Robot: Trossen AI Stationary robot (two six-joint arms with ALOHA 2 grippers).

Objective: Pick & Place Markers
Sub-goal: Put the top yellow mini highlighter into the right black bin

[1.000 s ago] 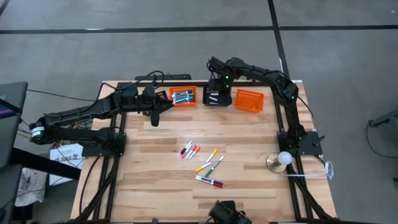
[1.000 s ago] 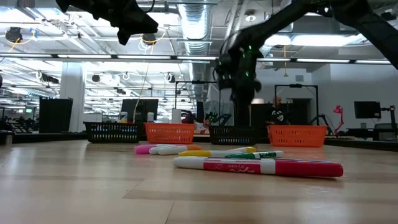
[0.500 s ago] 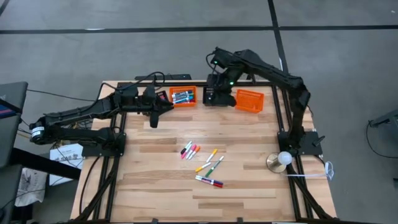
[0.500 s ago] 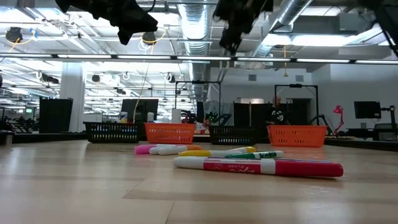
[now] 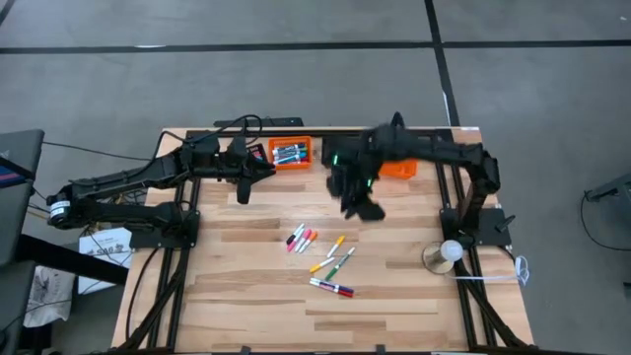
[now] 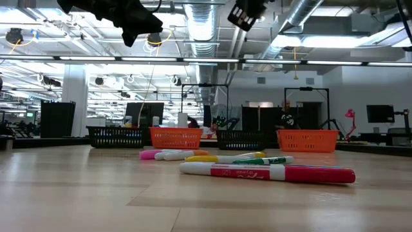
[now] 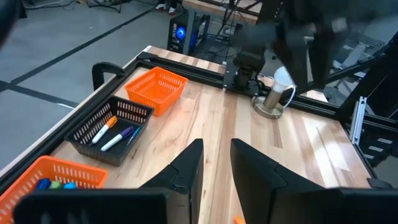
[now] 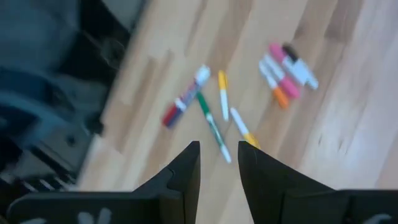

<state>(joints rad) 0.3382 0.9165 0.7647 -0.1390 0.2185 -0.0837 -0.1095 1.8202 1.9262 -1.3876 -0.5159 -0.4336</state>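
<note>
High view: right gripper [image 5: 363, 209] hangs in the air between the back row of baskets and the loose markers [image 5: 321, 253], which lie in a scatter on the bare table [image 5: 246, 286], nearer the front edge than the orange basket [image 5: 290, 153]. Right wrist view shows the two fingers [image 8: 186, 168] with a narrow gap, nothing between them. Left gripper [image 5: 244, 190] waits just beside the orange basket, on its left; in the left wrist view its jaws stand slightly apart and empty.

Step in hand (my reading): right arm reaching toward the scatter for a pick.

How to do it well:
- Choose an outlying marker, e.g. the single yellow one [image 8: 222, 93], not one crossed by a neighbour.
- Widen the jaws before descent; the present gap looks too narrow to straddle a marker safely.
- Turn the wrist so the fingers close across the barrel, near its middle.
- Descend straight; a slanted approach could roll the neighbours.

Containers, placed from the orange basket:
- Orange basket itself: several markers, blue and dark caps visible.
- Black basket [image 7: 112, 130], next to it on the right: an orange-capped marker, a blue or purple one, a white one.
- Second orange basket [image 7: 155, 90], beyond the black one: no contents seen.
</note>
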